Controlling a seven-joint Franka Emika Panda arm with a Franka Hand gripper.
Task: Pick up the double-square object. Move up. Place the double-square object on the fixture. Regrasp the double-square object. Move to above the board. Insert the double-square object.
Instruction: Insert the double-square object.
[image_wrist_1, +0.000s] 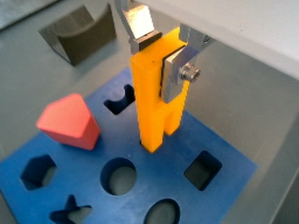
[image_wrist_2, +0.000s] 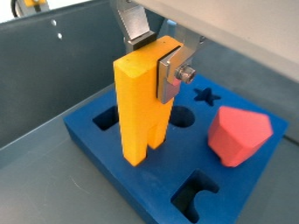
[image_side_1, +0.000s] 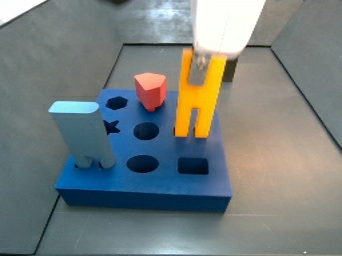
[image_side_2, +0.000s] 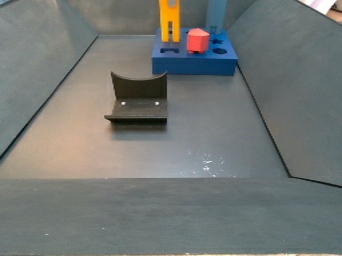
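Note:
My gripper (image_wrist_1: 160, 54) is shut on the upper end of the double-square object (image_wrist_1: 158, 96), an orange-yellow block that hangs upright with its two prongs pointing down. The block's lower end is at the top face of the blue board (image_wrist_1: 158, 171); I cannot tell whether it touches. The gripper (image_wrist_2: 158, 54), the block (image_wrist_2: 140, 105) and the board (image_wrist_2: 128, 188) show in both wrist views. In a side view the block (image_side_1: 197, 95) stands over the board's (image_side_1: 147, 185) far right part. The fixture (image_side_2: 138, 98) sits apart on the floor.
A red peg (image_side_1: 151, 90) and a tall light-blue block (image_side_1: 80, 130) stand in the board. Several cut-out holes (image_wrist_1: 201, 169) lie open around the block. Grey walls (image_side_2: 40, 90) enclose the floor.

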